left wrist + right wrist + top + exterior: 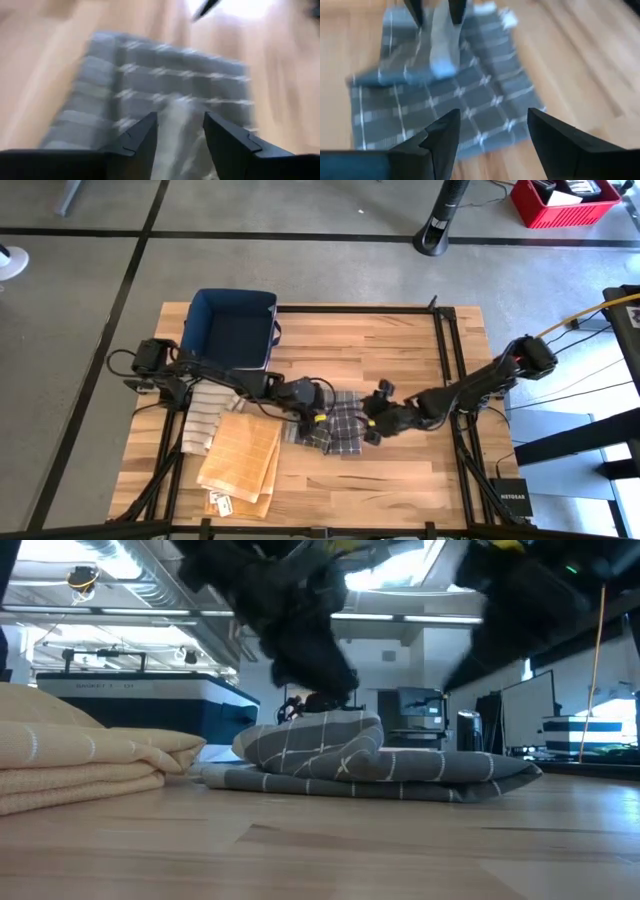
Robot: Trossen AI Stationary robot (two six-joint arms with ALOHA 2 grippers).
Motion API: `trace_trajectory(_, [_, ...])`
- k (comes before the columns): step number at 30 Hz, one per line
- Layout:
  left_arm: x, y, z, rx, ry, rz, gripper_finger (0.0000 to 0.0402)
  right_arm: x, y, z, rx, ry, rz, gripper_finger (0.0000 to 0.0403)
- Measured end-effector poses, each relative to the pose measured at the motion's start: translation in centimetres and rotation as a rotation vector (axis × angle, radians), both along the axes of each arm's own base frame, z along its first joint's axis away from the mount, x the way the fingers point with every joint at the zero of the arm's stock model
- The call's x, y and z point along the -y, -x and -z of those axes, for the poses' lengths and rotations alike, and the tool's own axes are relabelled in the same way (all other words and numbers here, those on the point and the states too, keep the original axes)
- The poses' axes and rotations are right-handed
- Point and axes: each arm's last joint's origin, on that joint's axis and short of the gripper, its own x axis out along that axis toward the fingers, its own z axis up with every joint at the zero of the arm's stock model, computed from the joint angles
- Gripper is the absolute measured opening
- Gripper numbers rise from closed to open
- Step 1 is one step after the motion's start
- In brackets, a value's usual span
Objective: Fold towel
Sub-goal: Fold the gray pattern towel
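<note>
1. Surface: a light wooden table point(400, 350) carries a dark frame. It stands on a grey concrete floor point(300, 270) marked with black lines.
2. The grey checked towel point(338, 427) lies at table centre, partly folded, with a raised fold on its left part.
3. At 9 o'clock from the towel lie a tan folded cloth point(240, 457) and a striped cloth point(205, 415). At 11 o'clock stands a dark blue bin point(232, 328).
4. The left gripper point(318, 418) is at the towel's left edge. Its jaws are partly open above the raised fold, seen between its fingers point(142, 137) in the left wrist view.
5. The right gripper point(372, 425) hovers at the towel's right edge, jaws released and spread, holding nothing.
6. Open room: bare wood lies from 12 to 3 o'clock of the towel. The front table edge is near at 6 o'clock.
7. Hidden: in the low view both arms are dark shapes against bright ceiling lights. Both wrist views are motion-blurred.
</note>
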Motion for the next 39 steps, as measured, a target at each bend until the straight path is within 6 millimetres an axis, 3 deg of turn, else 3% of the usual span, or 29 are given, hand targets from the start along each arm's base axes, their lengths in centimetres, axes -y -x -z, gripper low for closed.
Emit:
trace_trajectory(6, [-0.9,-1.4,-1.3,0.014,-0.029,0.132,0.0211,0.2,1.7,3.0,-0.054,-0.023,-0.08,0.0232])
trace_trajectory(10, [-2.0,-1.3,-1.0,-0.016,-0.059,0.131,0.0244,0.0,1.5,3.8,0.068,-0.039,-0.149,0.0232])
trace_trajectory(15, [-3.0,-1.6,1.3,-0.099,-0.039,0.123,0.0252,-0.3,0.6,4.3,0.174,-0.003,-0.233,0.0232])
trace_trajectory(20, [-3.0,-1.6,1.7,-0.109,0.043,0.18,0.0252,0.8,-0.4,6.1,0.131,0.032,-0.209,0.0232])
trace_trajectory(29, [-2.6,-1.8,2.0,-0.111,0.135,0.232,0.0173,1.7,-1.0,8.3,0.064,0.017,-0.199,0.0232])
trace_trajectory(36, [-2.3,-2.0,3.6,-0.145,0.114,0.259,0.0046,1.7,-0.9,8.9,0.022,0.03,-0.196,0.0232])
trace_trajectory(39, [-1.8,-1.2,2.4,-0.169,0.107,0.271,0.0009,1.7,-0.8,8.9,0.012,0.027,-0.191,0.0232])
